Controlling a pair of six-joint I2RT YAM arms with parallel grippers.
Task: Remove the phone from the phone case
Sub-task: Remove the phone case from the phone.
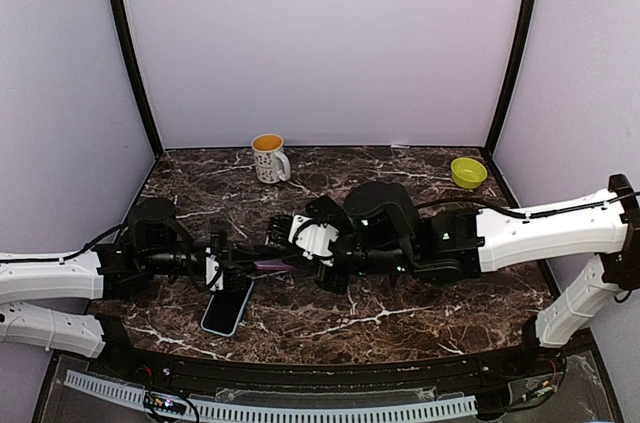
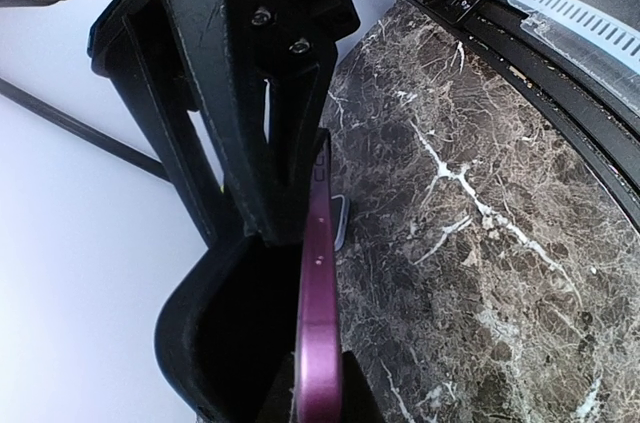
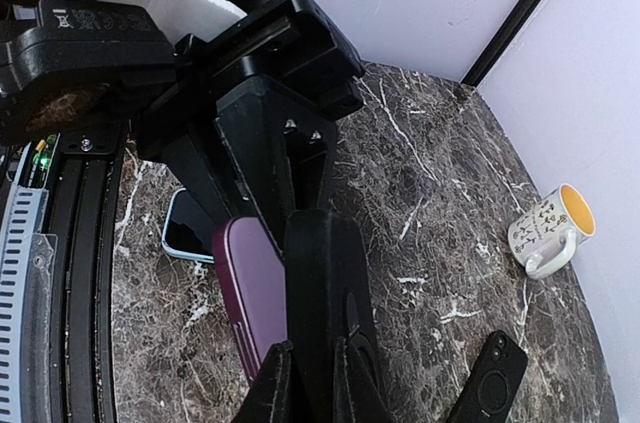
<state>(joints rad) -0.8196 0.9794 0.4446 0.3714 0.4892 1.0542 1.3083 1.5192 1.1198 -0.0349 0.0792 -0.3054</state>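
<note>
phone (image 1: 228,307) lies on table (image 1: 400,328), just before the case (image 1: 272,265).

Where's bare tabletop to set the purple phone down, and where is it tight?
Freest: the front-right tabletop, between the right arm and the near edge. Also bare: the back strip between the mug and the green bowl. Crowded: centre-left, where the left pincer grips the purple phone and the right pincer its black case, with another phone lying just nearer.

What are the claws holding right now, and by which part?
The left claw pinches the purple phone and the right claw its black case, held up between them.
</note>
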